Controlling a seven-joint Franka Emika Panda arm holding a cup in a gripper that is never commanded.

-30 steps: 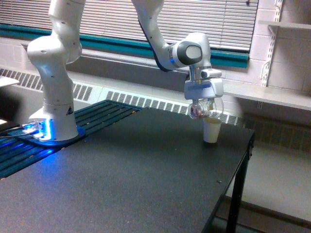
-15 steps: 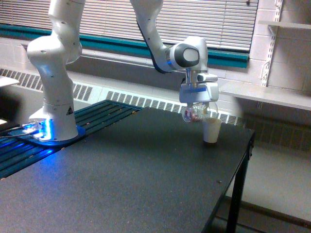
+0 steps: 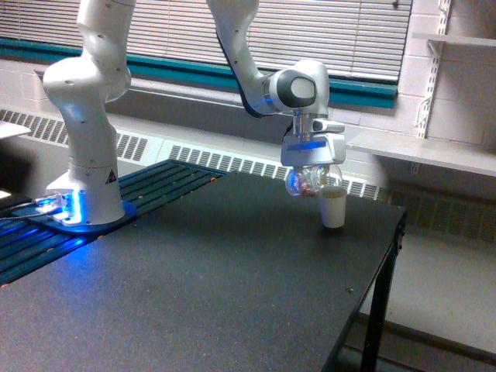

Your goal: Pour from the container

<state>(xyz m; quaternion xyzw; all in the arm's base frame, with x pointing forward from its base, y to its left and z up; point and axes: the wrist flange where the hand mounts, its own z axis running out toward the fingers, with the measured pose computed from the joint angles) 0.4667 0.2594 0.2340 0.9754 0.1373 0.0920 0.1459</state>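
A wide black matte tabletop (image 3: 232, 287) fills the near part of the exterior view, its right edge dropping to a black metal leg (image 3: 375, 325). Towards the back of that tabletop, close to its right edge, stands an opaque white paper cup (image 3: 333, 207), upright, which serves as the landmark here. Just above the paper cup and slightly to its left in the exterior view hangs the small clear rounded plastic container (image 3: 304, 182), lifted off the tabletop, with reddish-brown and pale small pieces showing through its wall; whether its rim touches the paper cup cannot be made out. The white gripper (image 3: 310, 177) of the Panda arm comes down from above with its jaws clamped on the container. Well to the left of the paper cup, the arm's white base (image 3: 87, 178) sits on a slatted dark panel with a blue glow at its foot. Behind the paper cup runs a long white slotted heater grille (image 3: 232, 163), then a teal window sill (image 3: 194, 76) and pale horizontal blinds (image 3: 310, 31), with a white wall shelf (image 3: 422, 151) to the paper cup's right.
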